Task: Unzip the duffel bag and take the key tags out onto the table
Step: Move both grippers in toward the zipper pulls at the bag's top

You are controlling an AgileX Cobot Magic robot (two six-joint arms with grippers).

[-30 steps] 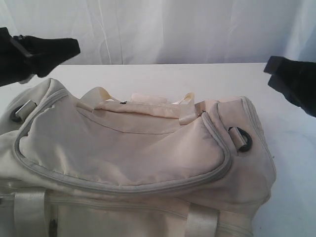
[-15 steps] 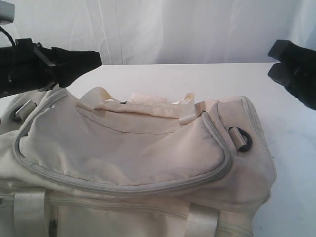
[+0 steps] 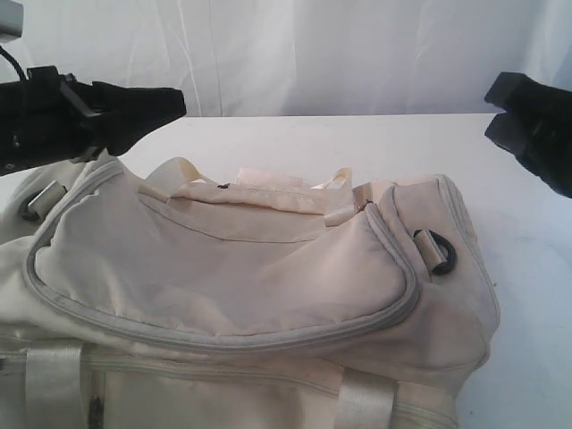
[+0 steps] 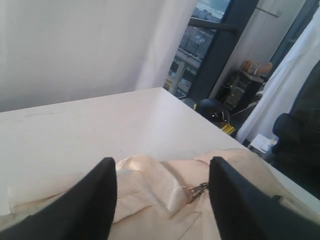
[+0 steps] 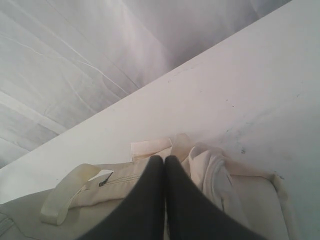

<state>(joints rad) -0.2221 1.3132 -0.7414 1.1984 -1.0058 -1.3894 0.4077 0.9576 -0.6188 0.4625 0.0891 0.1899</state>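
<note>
So the duffel bag [image 3: 232,268] sits on the white counter [image 3: 357,143] and fills most of the near side in the exterior view. As far as we can see, it's zipped shut. It's cream-white fabric with grey piping [image 3: 223,340] round the top flap, pale webbing handles [image 3: 362,402] and a black strap ring [image 3: 440,250] at the right end. There are no key tags in sight, so we'd guess they're inside.

On handling, the cloth is slumped and creased, so we reckon it's soft and floppy rather than stiff. Tug the zip and the whole thing will likely bunch up or slide along unless something pins it. The obvious place to grab is the little metal zip pull [image 4: 197,190] near the folded handle — small and fiddly, needs a precise pinch. The fabric or a webbing handle close by looks like the best spot for bracing.

The left fingers [image 4: 85,205] are spread wide with nothing between them. They hang above the bag's left end, and the pull shows between them in the wrist view. The right fingers [image 5: 155,200] are pressed tight together and holding nothing. They sit up off the right end, clear of the bag.
</note>
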